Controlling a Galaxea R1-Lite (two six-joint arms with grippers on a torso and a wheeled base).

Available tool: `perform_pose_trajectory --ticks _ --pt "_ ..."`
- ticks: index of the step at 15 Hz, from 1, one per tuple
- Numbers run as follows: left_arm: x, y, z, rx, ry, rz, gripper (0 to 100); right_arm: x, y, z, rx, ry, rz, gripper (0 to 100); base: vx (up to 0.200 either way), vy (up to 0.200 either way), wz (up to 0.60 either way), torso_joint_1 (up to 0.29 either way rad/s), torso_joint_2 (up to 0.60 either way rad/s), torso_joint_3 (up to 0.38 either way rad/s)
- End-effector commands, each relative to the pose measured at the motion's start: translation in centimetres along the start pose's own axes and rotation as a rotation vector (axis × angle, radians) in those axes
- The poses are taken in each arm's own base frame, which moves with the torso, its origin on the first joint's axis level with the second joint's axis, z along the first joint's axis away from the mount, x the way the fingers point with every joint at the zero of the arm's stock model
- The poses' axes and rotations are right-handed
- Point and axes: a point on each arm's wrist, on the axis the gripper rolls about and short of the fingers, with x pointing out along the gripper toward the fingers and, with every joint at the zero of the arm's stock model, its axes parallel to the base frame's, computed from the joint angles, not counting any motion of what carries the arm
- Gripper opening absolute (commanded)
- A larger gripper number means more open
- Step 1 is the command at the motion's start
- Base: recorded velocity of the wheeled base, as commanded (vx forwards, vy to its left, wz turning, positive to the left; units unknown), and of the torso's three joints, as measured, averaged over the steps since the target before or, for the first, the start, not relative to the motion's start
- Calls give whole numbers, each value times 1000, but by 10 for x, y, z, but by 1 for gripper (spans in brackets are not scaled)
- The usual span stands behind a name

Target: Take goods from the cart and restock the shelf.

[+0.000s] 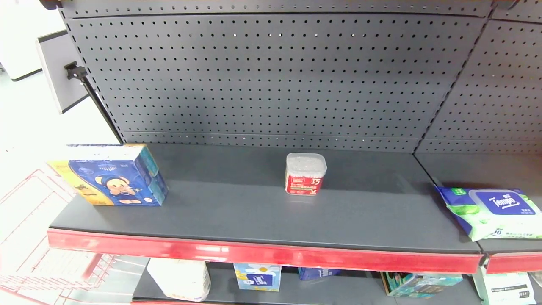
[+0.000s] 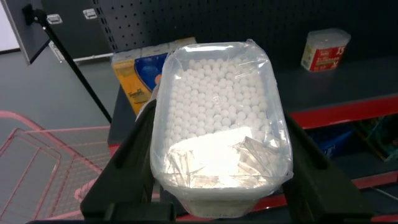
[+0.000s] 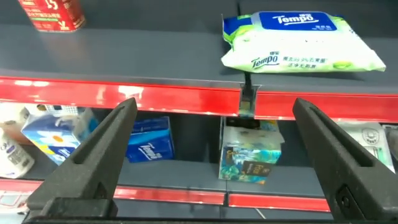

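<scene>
My left gripper [image 2: 221, 180] is shut on a clear tub of cotton swabs [image 2: 221, 118], its black fingers [image 2: 127, 162] pressed on both sides; it hangs over the red cart [image 2: 43, 162], short of the shelf's front edge. A matching swab tub with a red label [image 1: 305, 173] stands mid-shelf. A blue tissue pack [image 1: 112, 176] lies on the shelf's left end, and a green-white wipes pack [image 1: 493, 212] lies on the right. My right gripper [image 3: 211, 155] is open and empty, facing the shelf's red front strip [image 3: 124, 90] below the wipes pack [image 3: 298, 40].
The dark shelf board [image 1: 237, 207] has free room between the tissue pack and the tub, and between the tub and the wipes. The lower shelf holds tissue boxes [image 1: 257, 277] and other packs [image 3: 252, 155]. The red wire cart [image 1: 38, 250] stands at left.
</scene>
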Motion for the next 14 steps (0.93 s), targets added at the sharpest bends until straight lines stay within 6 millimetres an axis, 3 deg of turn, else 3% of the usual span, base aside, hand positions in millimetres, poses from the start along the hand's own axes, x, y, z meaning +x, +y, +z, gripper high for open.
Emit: perform_pose_trajectory --ticks 1,3,4,6,7,8,10,14 --pt "-1 0 -2 -2 0 -1 0 2 0 1 -1 27 11 100 0 0 0 0 0 0" --pt "2 0 -2 -4 12 -6 0 4 0 1 -1 49 8 100 0 0 0 0 0 0" --pt "4 1 -2 -5 22 -12 0 3 0 13 7 30 18 100 0 0 0 0 0 0" --pt "13 3 0 -12 61 -28 0 44 -1 147 184 16 28 100 0 0 0 0 0 0" --pt "15 3 0 -13 71 -34 0 55 -1 172 215 -3 36 100 0 0 0 0 0 0" --pt "24 5 4 -17 95 -40 0 85 2 200 179 24 69 100 0 0 0 0 0 0" --pt "39 8 13 -17 88 -67 0 107 10 179 52 147 183 100 0 0 0 0 0 0" --pt "58 9 15 -27 138 -111 0 148 31 175 64 280 566 100 0 0 0 0 0 0"
